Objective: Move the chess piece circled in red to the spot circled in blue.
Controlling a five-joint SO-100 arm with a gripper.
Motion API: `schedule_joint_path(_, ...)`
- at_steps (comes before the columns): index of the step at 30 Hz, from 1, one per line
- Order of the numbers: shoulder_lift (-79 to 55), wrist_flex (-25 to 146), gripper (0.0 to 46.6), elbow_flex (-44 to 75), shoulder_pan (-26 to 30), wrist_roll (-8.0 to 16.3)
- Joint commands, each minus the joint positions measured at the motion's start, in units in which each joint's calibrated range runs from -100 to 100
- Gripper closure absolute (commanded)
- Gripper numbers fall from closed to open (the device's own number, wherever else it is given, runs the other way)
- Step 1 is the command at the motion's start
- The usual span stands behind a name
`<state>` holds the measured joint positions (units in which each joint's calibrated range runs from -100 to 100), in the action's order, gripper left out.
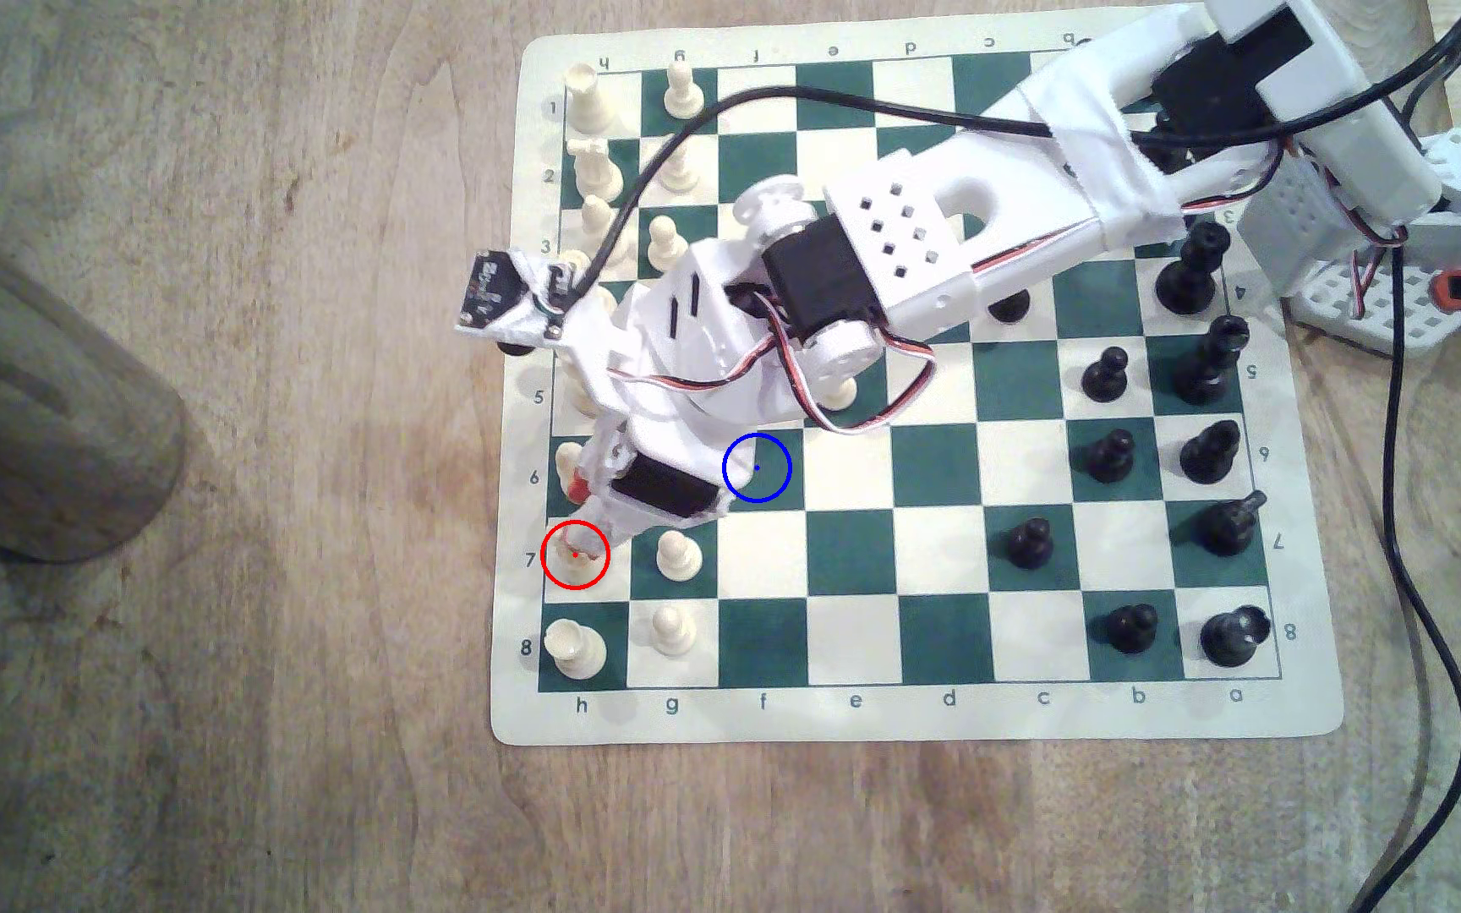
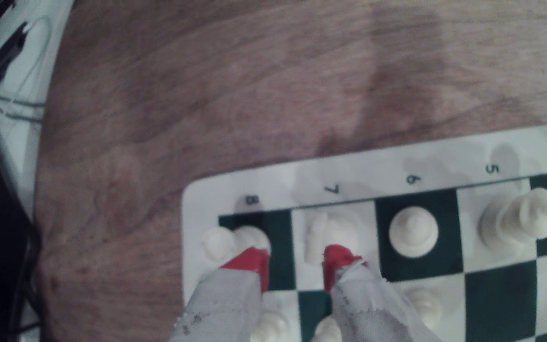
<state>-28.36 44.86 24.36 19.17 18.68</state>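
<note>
Knight (image 2: 318, 240): cream piece on the red-ringed cream square, rank 7, file h; blurred, so its facing and whether it stands upright cannot be told.
Gripper (image 2: 297, 263): red-tipped jaws apart, one tip against the knight, the other by the neighbouring bishop (image 2: 219, 243).
Blue-ringed square (image 1: 757, 468): dark green, file f, rank 6, partly beside the arm.
Black pieces (image 1: 1113, 456): far side, the exterior view's right.

**Board layout, edge file**

On the desk (image 1: 270, 746) lies the chess mat (image 1: 885, 720). The knight (image 2: 323, 235) stands on the ringed edge square of row 7, between the rook (image 1: 573, 648) and a bishop (image 2: 413, 232). The ringed spot (image 1: 758, 468) lies two files inward, one row over.
</note>
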Motion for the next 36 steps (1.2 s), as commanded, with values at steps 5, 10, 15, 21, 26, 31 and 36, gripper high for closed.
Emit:
schedule_joint_path(5,-5.8,3.6,35.6,18.0,0.3,0.8)
schedule_joint_path(10,-8.1,3.7,37.1,20.2,0.0,0.7)
schedule_joint_path(15,-9.0,3.4,36.8,20.6,-0.4,0.8)
schedule_joint_path(21,-10.6,3.4,36.4,21.7,-0.4,0.6)
schedule_joint_path(26,-12.5,3.4,36.2,23.8,-0.8,0.5)
schedule_joint_path(31,-13.5,3.5,36.1,25.6,-0.8,0.5)
schedule_joint_path(36,-14.8,3.5,36.0,27.0,-0.8,0.4)
